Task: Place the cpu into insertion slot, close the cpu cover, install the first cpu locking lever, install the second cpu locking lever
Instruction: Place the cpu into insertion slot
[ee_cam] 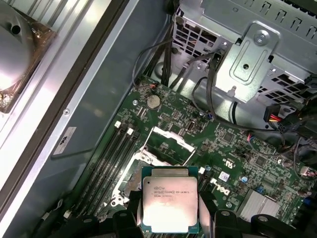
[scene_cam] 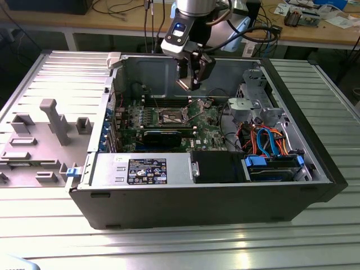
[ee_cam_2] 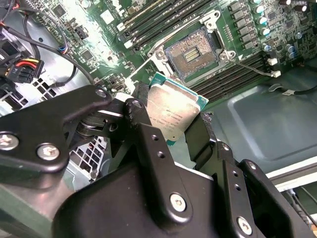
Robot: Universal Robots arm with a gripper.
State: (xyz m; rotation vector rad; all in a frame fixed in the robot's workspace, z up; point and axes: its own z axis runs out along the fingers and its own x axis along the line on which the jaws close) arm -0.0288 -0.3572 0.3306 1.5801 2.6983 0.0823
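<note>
- Our black two-fingered claw (ee_cam_2: 173, 116) is pinching the cpu (ee_cam_2: 176, 111), a small flat square chip with a silvery metal top and a tan-green rim. In the second wrist view one black finger (ee_cam_2: 141, 129) bears on each of two opposite edges.
- The first wrist view shows the same grip: the cpu (ee_cam: 170, 198) sits flat between the fingertips of the claw (ee_cam: 170, 213), metal side facing the camera.
- The chip hangs in the air, apart from everything below it. Nothing but the claw touches it.
- Below it lies the insertion slot (ee_cam_2: 195, 49), a small square socket with a dark centre and a silver metal surround. It is bare, with no chip in it.
- The cpu cover (ee_cam: 173, 138), a thin silver metal frame with a large square window, appears swung up from the socket, so the way in looks open.
- Long narrow black memory slots (ee_cam: 106, 158) run beside the socket on the green circuit board (ee_cam: 233, 144).
- In the exterior view the claw (scene_cam: 194, 79) hovers above the open grey and black computer case (scene_cam: 197, 208), higher than the insertion slot (scene_cam: 171, 117).
- We judge the first step to be in hand: the chip is carried but not yet placed.
- Seating it calls for squaring the chip's edges to the socket, keeping it level, and descending gently clear of the raised cover.
</note>
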